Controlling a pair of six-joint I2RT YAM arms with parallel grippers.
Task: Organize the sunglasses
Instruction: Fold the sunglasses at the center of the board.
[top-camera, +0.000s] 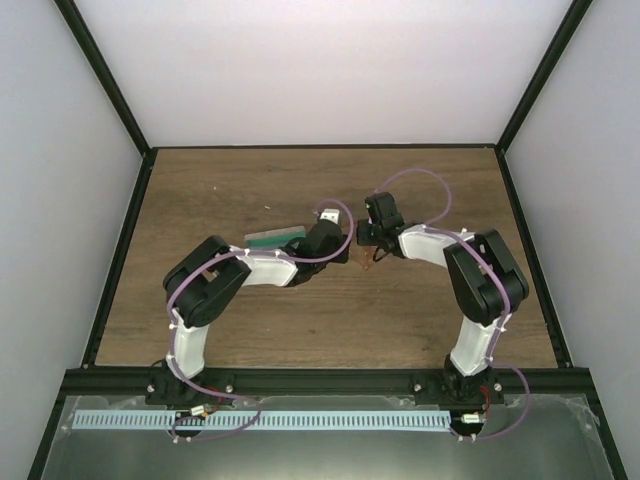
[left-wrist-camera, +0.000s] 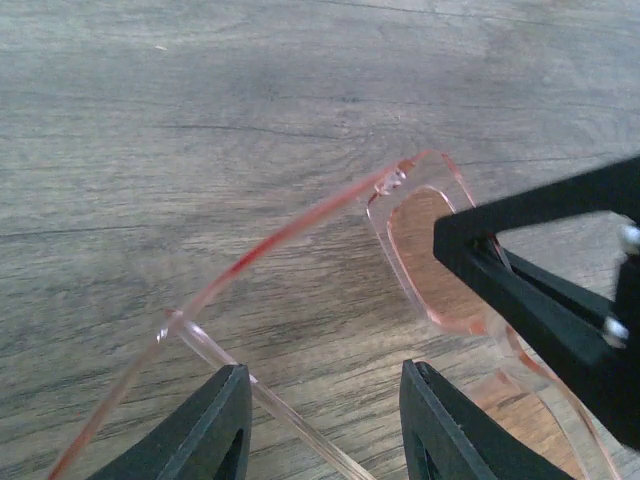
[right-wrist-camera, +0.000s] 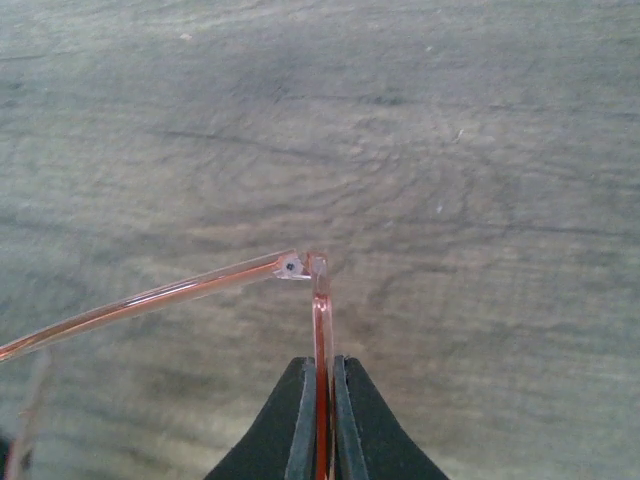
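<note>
The sunglasses (left-wrist-camera: 420, 250) have a thin, translucent red frame and hang just above the wooden table (top-camera: 250, 190), near its middle. My right gripper (right-wrist-camera: 322, 365) is shut on the front rim just below the hinge (right-wrist-camera: 293, 266), and from there one arm (right-wrist-camera: 150, 298) stretches left. Seen from the left wrist, the right gripper (left-wrist-camera: 540, 270) clamps the lens edge. My left gripper (left-wrist-camera: 325, 400) is open, and the clear tip of a folded arm (left-wrist-camera: 270, 405) runs between its fingers, close to the left one. From above, the two grippers meet at the sunglasses (top-camera: 366, 260).
A grey case with green lining (top-camera: 272, 239) lies open on the table just left of my left wrist. Black frame rails border the table on all sides.
</note>
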